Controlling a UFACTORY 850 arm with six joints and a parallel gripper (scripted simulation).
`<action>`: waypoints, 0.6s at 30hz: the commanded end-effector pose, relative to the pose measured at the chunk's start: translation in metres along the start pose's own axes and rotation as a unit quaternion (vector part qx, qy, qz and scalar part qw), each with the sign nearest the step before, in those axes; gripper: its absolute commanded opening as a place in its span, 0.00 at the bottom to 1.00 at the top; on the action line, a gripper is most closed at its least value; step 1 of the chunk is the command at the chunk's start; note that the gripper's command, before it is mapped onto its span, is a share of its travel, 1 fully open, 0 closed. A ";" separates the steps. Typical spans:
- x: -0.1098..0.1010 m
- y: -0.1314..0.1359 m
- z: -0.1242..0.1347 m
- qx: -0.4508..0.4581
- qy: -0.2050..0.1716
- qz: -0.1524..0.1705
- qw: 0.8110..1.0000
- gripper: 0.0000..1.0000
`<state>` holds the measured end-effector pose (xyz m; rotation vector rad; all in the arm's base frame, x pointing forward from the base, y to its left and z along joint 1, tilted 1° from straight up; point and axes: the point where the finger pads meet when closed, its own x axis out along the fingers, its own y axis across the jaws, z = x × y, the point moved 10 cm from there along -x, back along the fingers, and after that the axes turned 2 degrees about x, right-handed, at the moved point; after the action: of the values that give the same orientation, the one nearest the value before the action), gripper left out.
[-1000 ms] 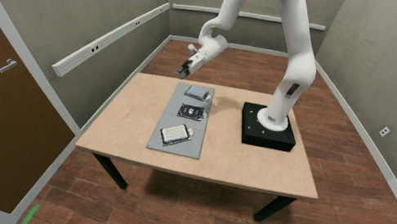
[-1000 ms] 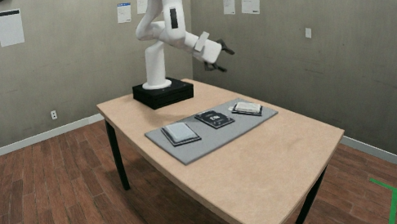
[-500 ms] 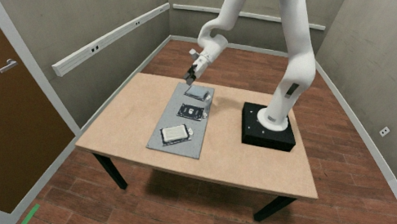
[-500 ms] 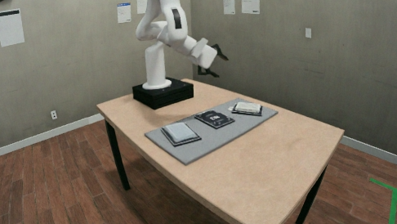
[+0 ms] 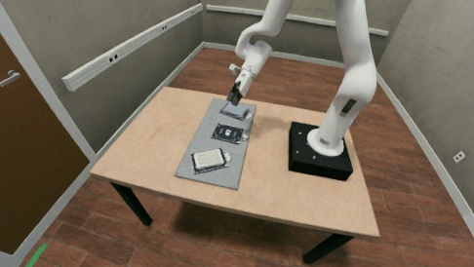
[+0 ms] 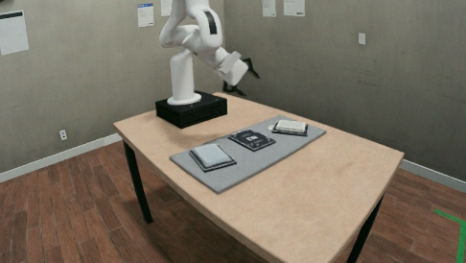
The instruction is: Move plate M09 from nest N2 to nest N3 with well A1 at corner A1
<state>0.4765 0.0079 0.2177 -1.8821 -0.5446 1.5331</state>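
Note:
A grey deck mat (image 5: 215, 143) carries three nests in a row. The far nest holds a grey-blue plate (image 5: 235, 110), also in the exterior view (image 6: 211, 155). The middle nest (image 5: 228, 133) is black and holds no plate; it also shows in the exterior view (image 6: 251, 139). The near nest holds a white plate (image 5: 209, 160), also in the exterior view (image 6: 291, 127). The plate labels and nest signs are too small to read. My gripper (image 5: 235, 95) (image 6: 242, 79) is open and holds nothing. It hangs tilted, well above the deck, touching no plate.
The arm's black base (image 5: 319, 151) stands on the table to the right of the mat. Small white signs (image 5: 249, 116) stand beside the nests on the base side. The table edges run close to the mat's far end.

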 end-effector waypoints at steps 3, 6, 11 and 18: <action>-0.003 0.014 0.010 0.012 -0.032 0.029 0.999 1.00; -0.004 0.015 0.011 0.015 -0.043 0.042 0.998 1.00; -0.007 0.025 0.017 0.022 -0.062 0.067 0.996 1.00; -0.013 0.042 0.027 0.029 -0.086 0.103 0.990 1.00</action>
<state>0.4495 -0.0173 0.1983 -1.8282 -0.4198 1.7783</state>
